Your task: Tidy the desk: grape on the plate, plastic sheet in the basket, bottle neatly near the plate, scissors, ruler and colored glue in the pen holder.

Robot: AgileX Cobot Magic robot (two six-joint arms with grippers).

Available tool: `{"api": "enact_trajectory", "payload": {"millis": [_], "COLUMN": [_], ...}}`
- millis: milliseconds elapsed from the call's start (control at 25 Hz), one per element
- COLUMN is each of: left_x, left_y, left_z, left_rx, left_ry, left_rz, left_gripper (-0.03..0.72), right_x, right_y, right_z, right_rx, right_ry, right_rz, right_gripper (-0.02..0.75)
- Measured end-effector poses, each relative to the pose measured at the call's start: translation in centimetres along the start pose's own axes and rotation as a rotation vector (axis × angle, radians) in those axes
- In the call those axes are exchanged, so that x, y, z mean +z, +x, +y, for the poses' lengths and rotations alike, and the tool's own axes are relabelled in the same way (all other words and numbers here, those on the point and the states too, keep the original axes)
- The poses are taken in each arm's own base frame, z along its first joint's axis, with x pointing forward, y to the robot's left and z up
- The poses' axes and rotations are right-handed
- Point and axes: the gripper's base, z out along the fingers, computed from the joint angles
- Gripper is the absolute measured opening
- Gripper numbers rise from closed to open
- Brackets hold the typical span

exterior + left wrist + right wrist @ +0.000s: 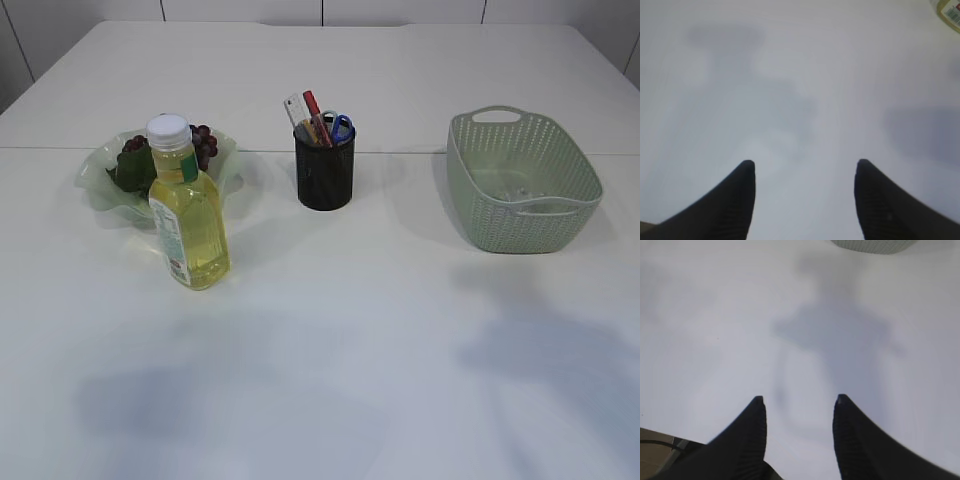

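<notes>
In the exterior view, dark grapes point(200, 143) lie on the pale green plate point(100, 185) at the left. A yellow bottle point(187, 210) with a white cap stands upright just in front of the plate. The black mesh pen holder point(324, 168) holds the blue-handled scissors point(341, 127), a ruler point(296, 108) and a red glue stick point(315, 116). The green basket point(521, 180) stands at the right; something clear lies on its floor. No arm shows in that view. My left gripper point(805, 167) is open over bare table, the bottle's base point(949, 11) at the frame's corner. My right gripper point(800, 402) is open and empty.
The white table point(340, 340) carries the arms' shadows across its front half. The basket's base point(870, 244) shows at the top edge of the right wrist view. A table edge appears at the lower left of that view.
</notes>
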Motion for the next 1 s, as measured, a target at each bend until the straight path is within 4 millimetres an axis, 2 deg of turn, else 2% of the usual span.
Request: {"api": "enact_trajectory", "payload": {"millis": [280, 480, 800, 1000], "left_x": [-3.8, -6.3, -9.6, -10.8], "left_y": [2.2, 4.4, 8.5, 10.5], "left_z": [2.0, 3.6, 5.8, 6.7], "left_rx": [-0.052, -0.044, 0.058, 0.067], "left_ry": [0.011, 0.025, 0.085, 0.131], "left_rz": [-0.077, -0.127, -0.273, -0.371], "left_gripper": [0.489, 0.491, 0.489, 0.481], "right_x": [-5.4, -8.3, -9.2, -9.3], "right_y": [4.4, 7.9, 14.6, 17.7], "right_z": [-0.7, -1.3, -2.1, -2.2], "right_rx": [0.007, 0.008, 0.015, 0.019], "right_ry": [-0.001, 0.000, -0.010, -0.044], "right_rz": [-0.154, -0.290, -0.430, -0.512], "right_gripper": [0.363, 0.363, 0.364, 0.364]}}
